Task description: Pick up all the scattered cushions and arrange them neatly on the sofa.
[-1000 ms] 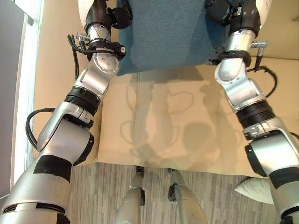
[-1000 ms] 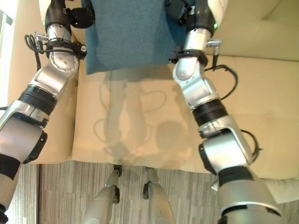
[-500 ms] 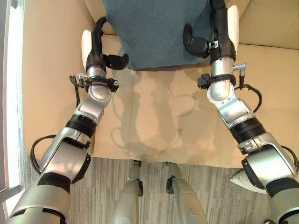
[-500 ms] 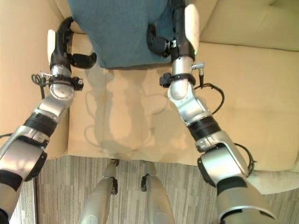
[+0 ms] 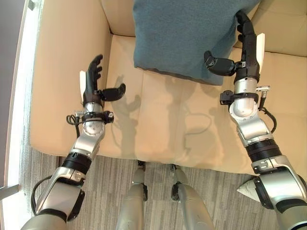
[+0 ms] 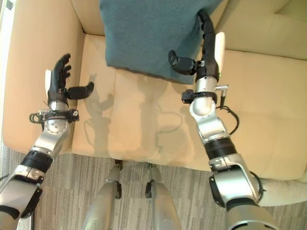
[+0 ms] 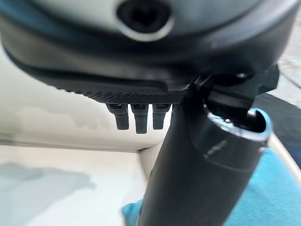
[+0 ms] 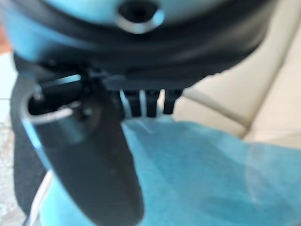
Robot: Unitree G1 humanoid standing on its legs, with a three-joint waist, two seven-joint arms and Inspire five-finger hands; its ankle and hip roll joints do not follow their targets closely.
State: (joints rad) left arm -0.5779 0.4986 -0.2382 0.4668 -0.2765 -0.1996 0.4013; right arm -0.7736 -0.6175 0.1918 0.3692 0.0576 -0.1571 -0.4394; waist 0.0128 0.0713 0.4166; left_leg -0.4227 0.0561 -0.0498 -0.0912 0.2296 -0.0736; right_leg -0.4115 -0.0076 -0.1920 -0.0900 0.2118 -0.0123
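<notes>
A teal cushion (image 5: 184,36) leans against the backrest of the beige sofa (image 5: 163,129), its lower edge on the seat. My left hand (image 5: 90,91) hangs open over the seat's left part, beside the armrest and clear of the cushion, thumb pointing toward it. My right hand (image 5: 247,52) is open at the cushion's right edge, fingers straight up along it and the thumb (image 5: 218,64) reaching over its lower right corner. The right wrist view has the teal cushion (image 8: 188,174) just past the straight fingers. A white cushion (image 5: 249,189) lies on the floor by the sofa's front right.
The sofa's left armrest (image 5: 62,72) runs along the left. A second seat cushion and backrest (image 5: 283,57) continue to the right. Grey striped carpet (image 5: 220,201) lies in front of the sofa.
My left hand has let go of the teal cushion and drawn back left and toward me. The cushion now rests against the backrest. The camera view has hardly shifted.
</notes>
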